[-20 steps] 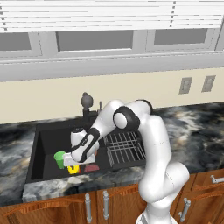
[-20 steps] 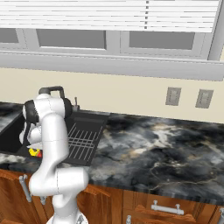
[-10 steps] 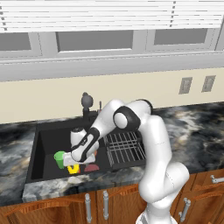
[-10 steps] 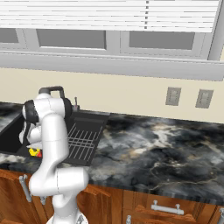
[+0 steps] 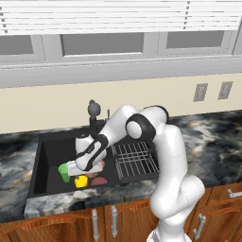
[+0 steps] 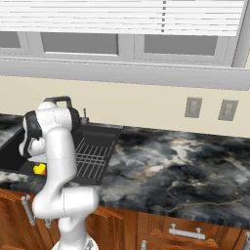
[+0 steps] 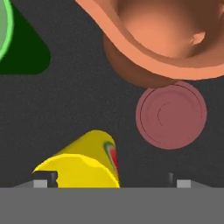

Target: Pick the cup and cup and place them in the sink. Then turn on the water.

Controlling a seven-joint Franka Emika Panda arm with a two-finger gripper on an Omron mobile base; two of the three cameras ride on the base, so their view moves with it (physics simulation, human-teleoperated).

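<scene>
Down inside the black sink (image 5: 47,158), my gripper (image 5: 79,170) hangs open with nothing in it. The yellow cup (image 5: 81,181) with an orange-red pattern stands upright on the sink floor just under it. In the hand view this yellow cup (image 7: 87,164) sits near the left fingertip (image 7: 42,183), partly between the fingers of the gripper (image 7: 111,183). The green cup (image 5: 64,172) lies to its left in the basin, and its dark outer side shows at the upper left of the hand view. The short black faucet (image 5: 93,109) stands behind the basin; no stream shows.
A terracotta-brown jug (image 7: 166,39) lies in the sink below the hand, and a round reddish disc (image 7: 170,114) sits on the floor beside the yellow cup. The wire rack (image 5: 135,158) takes up the basin's right part. Marble counter (image 6: 185,166) runs off to the right.
</scene>
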